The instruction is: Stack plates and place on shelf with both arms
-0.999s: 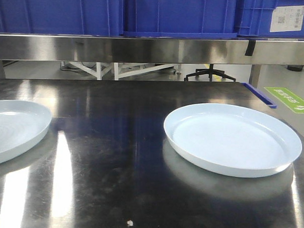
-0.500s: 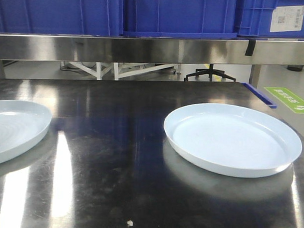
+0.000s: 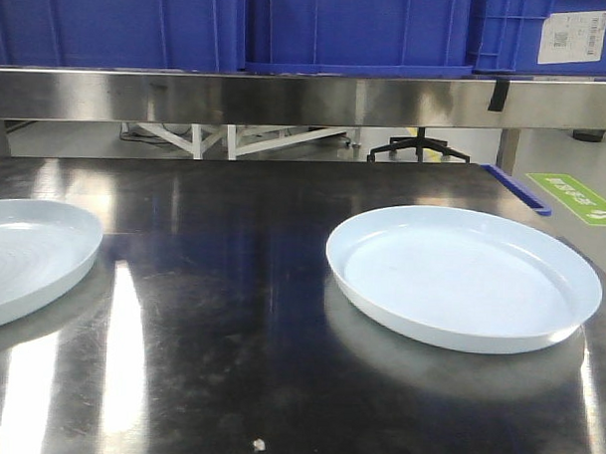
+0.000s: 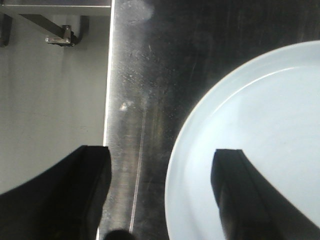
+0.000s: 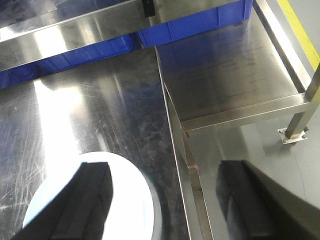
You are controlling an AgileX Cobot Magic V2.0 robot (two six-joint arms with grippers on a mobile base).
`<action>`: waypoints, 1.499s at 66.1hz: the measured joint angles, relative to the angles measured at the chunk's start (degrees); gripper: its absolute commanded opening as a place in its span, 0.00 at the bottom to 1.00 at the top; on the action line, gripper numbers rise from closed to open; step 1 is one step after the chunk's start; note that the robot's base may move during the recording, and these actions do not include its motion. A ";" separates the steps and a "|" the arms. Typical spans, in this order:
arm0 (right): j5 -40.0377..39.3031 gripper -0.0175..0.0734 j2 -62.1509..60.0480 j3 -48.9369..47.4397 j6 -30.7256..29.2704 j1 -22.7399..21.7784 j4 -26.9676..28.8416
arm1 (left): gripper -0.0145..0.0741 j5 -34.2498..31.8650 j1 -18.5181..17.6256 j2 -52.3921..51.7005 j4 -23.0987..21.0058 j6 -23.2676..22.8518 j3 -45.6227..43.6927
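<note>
Both plates are sitting flat on the steel worktop (image 3: 231, 284), well apart. The left plate (image 3: 28, 257) is lying at the left edge, and the right plate (image 3: 461, 277) is sitting near the right edge. Blue crates (image 3: 340, 29) are resting on the shelf (image 3: 288, 99) above the far edge. The left gripper (image 4: 160, 195) is hanging wide open, one finger over the left plate and the other by the worktop's left edge. The right gripper (image 5: 167, 200) is mirroring that with jaws spread, gripping nothing, one finger over the right plate and the other past the right edge. Can't tell if any finger is touching a plate.
</note>
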 measured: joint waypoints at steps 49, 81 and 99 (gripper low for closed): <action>0.00 0.80 0.00 0.00 0.00 0.00 0.00 | 0.70 -1.21 0.00 4.64 -0.83 0.00 0.00; 0.08 0.80 0.00 0.00 0.00 0.00 0.00 | 0.70 -1.33 0.09 4.64 -0.36 0.00 0.00; 0.08 0.80 0.00 0.00 0.00 0.00 0.00 | 0.70 -1.33 0.09 4.64 -0.26 0.00 0.00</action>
